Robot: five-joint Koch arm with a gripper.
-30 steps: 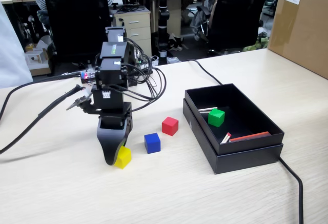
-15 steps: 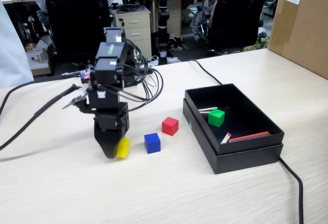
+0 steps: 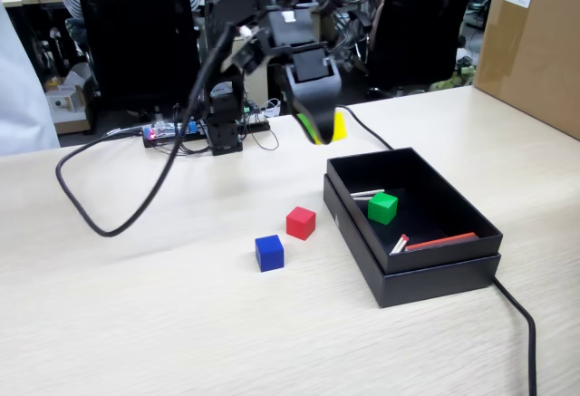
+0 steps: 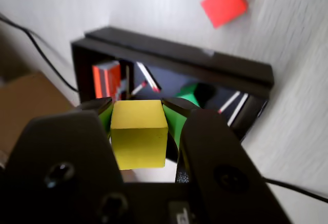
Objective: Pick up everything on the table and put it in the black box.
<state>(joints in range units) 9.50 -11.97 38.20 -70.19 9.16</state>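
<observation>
My gripper [image 3: 323, 131] hangs high in the air just behind the black box's [image 3: 435, 272] far left corner, shut on the yellow cube [image 3: 339, 126]. In the wrist view the yellow cube [image 4: 139, 131] sits squeezed between both green-padded jaws of the gripper [image 4: 138, 105], with the black box [image 4: 174, 62] below. A green cube [image 3: 382, 207] lies inside the box; it shows partly in the wrist view as the green cube [image 4: 190, 93]. The red cube [image 3: 301, 222] and blue cube [image 3: 269, 253] rest on the table [image 3: 181, 323] left of the box. The red cube [image 4: 224, 3] also shows at the wrist view's top.
Red-tipped white sticks [image 3: 400, 244] and a flat red strip [image 3: 441, 241] lie in the box. A black cable [image 3: 517, 314] runs off the box's near right corner. A brown cardboard box [image 3: 535, 43] stands at the back right. Another cable [image 3: 127, 224] loops over the table's left.
The arm lifted the yellow cube off the table's left part and swung up and right, until it hung by the black box's far left corner.
</observation>
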